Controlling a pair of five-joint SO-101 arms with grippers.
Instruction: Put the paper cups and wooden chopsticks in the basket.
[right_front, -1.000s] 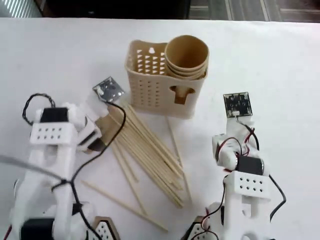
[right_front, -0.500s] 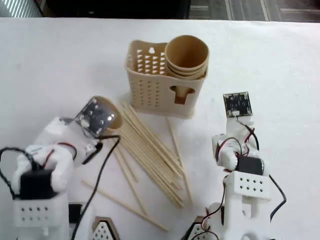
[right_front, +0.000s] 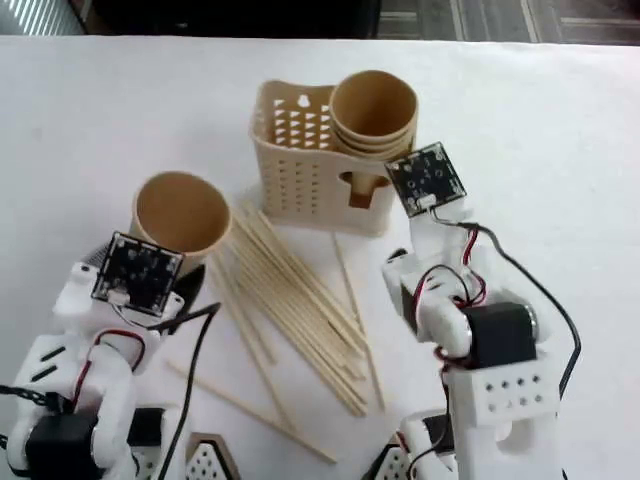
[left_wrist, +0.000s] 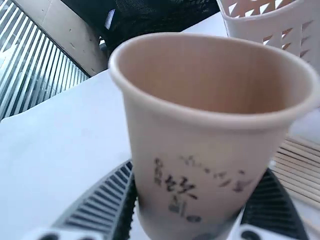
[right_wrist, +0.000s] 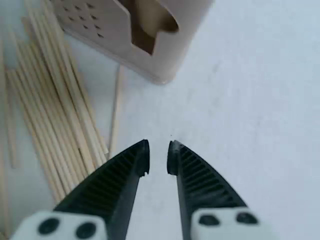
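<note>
A brown paper cup (right_front: 182, 212) stands upright left of the basket, and my left gripper (left_wrist: 195, 200) is shut on its lower part (left_wrist: 210, 125). The cream perforated basket (right_front: 300, 185) holds a stack of paper cups (right_front: 372, 105) at its right end. Many wooden chopsticks (right_front: 300, 310) lie fanned on the white table in front of the basket. My right gripper (right_wrist: 158, 152) hovers over bare table beside the basket's front right corner (right_wrist: 165, 55). Its fingers are a narrow gap apart and hold nothing. A single chopstick (right_wrist: 115, 115) lies just ahead of it.
The right arm (right_front: 450, 300) stands right of the chopstick pile, with its wrist camera board (right_front: 425, 180) close to the basket's front wall. White table stretches behind and to both sides of the basket. A window with blinds (left_wrist: 30, 65) is in the background.
The left arm has pulled back and tipped the cup from lying by the chopsticks to upright and lifted. The right arm has swung forward to the basket's front right corner.
</note>
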